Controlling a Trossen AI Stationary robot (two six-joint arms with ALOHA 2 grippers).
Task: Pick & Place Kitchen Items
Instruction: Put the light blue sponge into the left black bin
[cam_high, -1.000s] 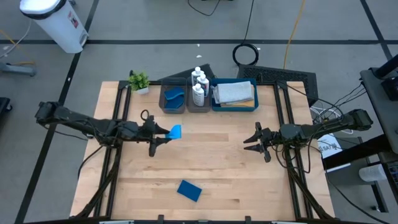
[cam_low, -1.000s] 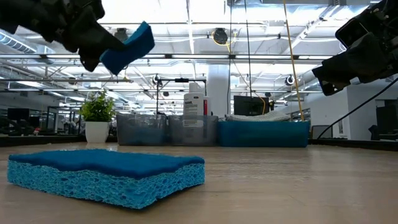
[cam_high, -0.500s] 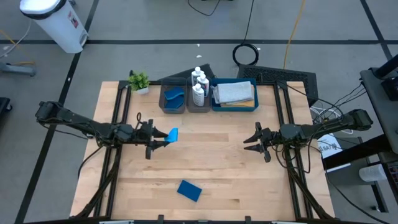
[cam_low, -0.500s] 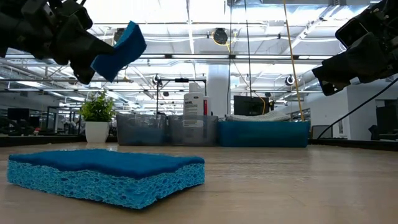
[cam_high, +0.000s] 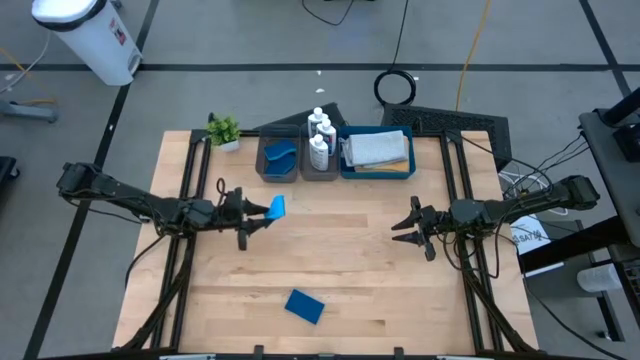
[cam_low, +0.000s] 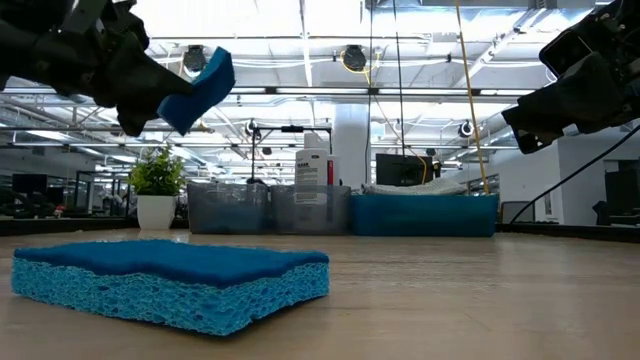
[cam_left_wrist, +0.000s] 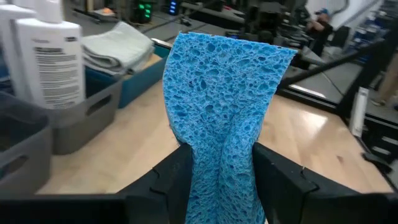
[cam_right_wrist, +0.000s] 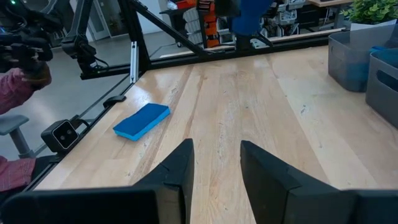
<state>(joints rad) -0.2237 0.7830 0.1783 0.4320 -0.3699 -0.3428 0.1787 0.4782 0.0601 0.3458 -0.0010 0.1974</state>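
Observation:
My left gripper (cam_high: 258, 215) is shut on a light-blue sponge (cam_high: 276, 207), held well above the table left of centre; it also shows in the low view (cam_low: 200, 85) and the left wrist view (cam_left_wrist: 217, 112). A second blue sponge (cam_high: 304, 306) lies flat on the table near the front edge. My right gripper (cam_high: 404, 226) is open and empty at the table's right, above the wood. At the back stand a grey tray with two dark-blue sponges (cam_high: 279, 156), a grey tray with white bottles (cam_high: 319, 140) and a blue tray with a folded grey cloth (cam_high: 377, 149). My left gripper pinches the light-blue sponge's lower end (cam_left_wrist: 219, 180) between its two fingers, which dent it in at the waist. The fingers come level from the table's left. The sponge stands out past the fingertips, lifted clear of the table.
A small green potted plant (cam_high: 224, 131) stands at the back left corner. The three trays (cam_high: 340, 165) line the far edge. Bare wood lies between the two grippers. A person's sleeve (cam_right_wrist: 18, 78) shows beyond the table in the right wrist view.
My left gripper has drawn back a little toward the table's left and far edges with the sponge and has turned, so the sponge now shows narrower from above. It stays shut on the sponge, clear of the table.

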